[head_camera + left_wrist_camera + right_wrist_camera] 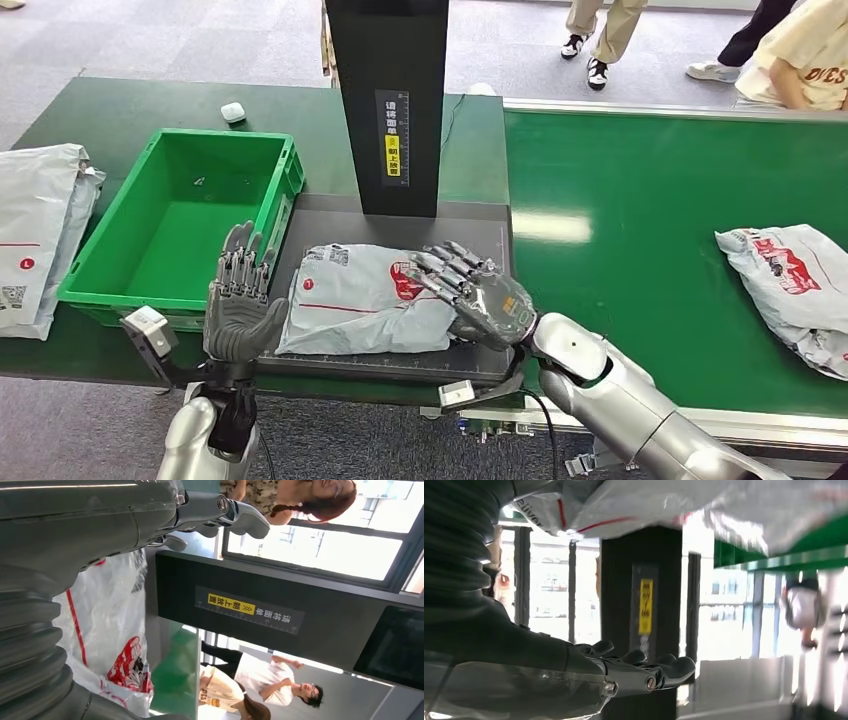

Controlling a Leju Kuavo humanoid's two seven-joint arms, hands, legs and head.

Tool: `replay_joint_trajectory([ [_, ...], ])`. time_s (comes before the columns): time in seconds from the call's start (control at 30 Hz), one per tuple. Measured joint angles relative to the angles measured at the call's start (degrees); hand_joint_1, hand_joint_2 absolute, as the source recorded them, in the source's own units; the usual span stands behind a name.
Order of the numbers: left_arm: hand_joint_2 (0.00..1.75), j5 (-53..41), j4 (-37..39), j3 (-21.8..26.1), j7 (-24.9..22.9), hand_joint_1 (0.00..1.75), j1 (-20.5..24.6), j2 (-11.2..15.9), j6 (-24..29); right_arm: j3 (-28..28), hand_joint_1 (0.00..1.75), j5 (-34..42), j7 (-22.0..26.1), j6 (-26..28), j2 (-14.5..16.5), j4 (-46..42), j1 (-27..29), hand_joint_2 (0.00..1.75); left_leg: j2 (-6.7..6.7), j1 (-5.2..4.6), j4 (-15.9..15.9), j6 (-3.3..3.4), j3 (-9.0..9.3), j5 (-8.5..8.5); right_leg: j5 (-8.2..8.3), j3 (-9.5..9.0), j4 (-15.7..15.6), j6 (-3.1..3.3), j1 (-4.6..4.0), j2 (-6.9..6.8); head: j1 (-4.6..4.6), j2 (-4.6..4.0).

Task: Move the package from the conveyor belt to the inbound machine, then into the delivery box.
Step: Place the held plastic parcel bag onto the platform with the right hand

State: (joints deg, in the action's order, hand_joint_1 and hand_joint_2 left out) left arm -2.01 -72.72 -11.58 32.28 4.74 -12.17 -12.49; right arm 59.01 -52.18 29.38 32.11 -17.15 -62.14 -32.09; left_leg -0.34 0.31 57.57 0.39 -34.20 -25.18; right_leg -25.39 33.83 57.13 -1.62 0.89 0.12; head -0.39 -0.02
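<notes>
The package (360,298), a grey poly mailer with red print, lies flat on the dark platform of the inbound machine (395,215), right below the black scanner column (388,100), presumably label-side up so it can be read. The left robot hand (240,300) stands upright at the package's left edge, fingers straight and apart, palm facing the bag, holding nothing. The right robot hand (475,295) hovers over or rests on the package's right end, fingers extended and spread, gripping nothing; actual contact cannot be told from the head view. With one hand on each side, the pose looks like a two-handed scoop or squeeze setup, a sensible choice since the bag is soft and floppy.

The green delivery box (180,225) sits just beside the platform on the left tabletop, empty and open-topped, so the transfer is short. Another package (785,290) waits on the green conveyor belt (620,250). More grey bags (40,230) lie left of the box. People stand behind the belt.

Judged stage: the machine step is done, the box step is pending.
</notes>
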Motion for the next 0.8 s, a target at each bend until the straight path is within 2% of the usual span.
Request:
replay_joint_trajectory([
  [0.17,1.75,0.1,0.2,-0.1,0.0,0.00,0.8,-0.5,0.0,-5.0,0.00,7.3,2.7,1.8,0.0,-4.1,2.8,1.75,0.00,0.00,0.0,0.00,-0.01,0.00,0.00,0.02,0.0,0.00,0.00,0.00,0.00,0.00],
  [0.3,1.75,0.5,0.7,-0.6,0.0,0.00,1.6,-0.5,0.4,-10.1,0.00,23.2,6.4,-1.1,0.5,-9.2,5.8,1.75,-0.02,0.00,0.0,0.00,-0.04,0.01,0.00,0.01,0.0,0.00,0.00,-0.04,0.00,0.00],
  [0.4,1.75,1.0,1.1,-1.3,0.4,0.00,2.2,-0.5,1.1,-14.2,0.00,31.7,7.9,-3.6,1.9,-13.3,7.5,1.75,-0.01,0.00,0.0,0.00,-0.04,0.01,0.00,0.02,0.0,0.00,0.00,-0.04,0.00,0.00],
  [0.57,1.75,1.2,1.6,-2.2,0.6,0.00,2.7,-0.5,1.3,-18.5,0.00,34.9,8.7,-4.5,3.9,-17.5,8.7,1.75,-0.01,0.00,0.0,0.00,-0.04,0.00,-0.01,0.03,0.0,0.00,0.00,-0.03,0.00,0.00],
  [0.8,1.75,1.2,1.7,-2.7,0.6,0.00,2.9,-0.5,1.4,-20.5,0.00,35.0,8.9,-4.5,4.8,-19.7,9.6,1.75,-0.01,0.00,0.0,0.00,-0.04,0.00,-0.01,0.03,0.0,0.00,0.00,-0.03,0.01,0.00],
])
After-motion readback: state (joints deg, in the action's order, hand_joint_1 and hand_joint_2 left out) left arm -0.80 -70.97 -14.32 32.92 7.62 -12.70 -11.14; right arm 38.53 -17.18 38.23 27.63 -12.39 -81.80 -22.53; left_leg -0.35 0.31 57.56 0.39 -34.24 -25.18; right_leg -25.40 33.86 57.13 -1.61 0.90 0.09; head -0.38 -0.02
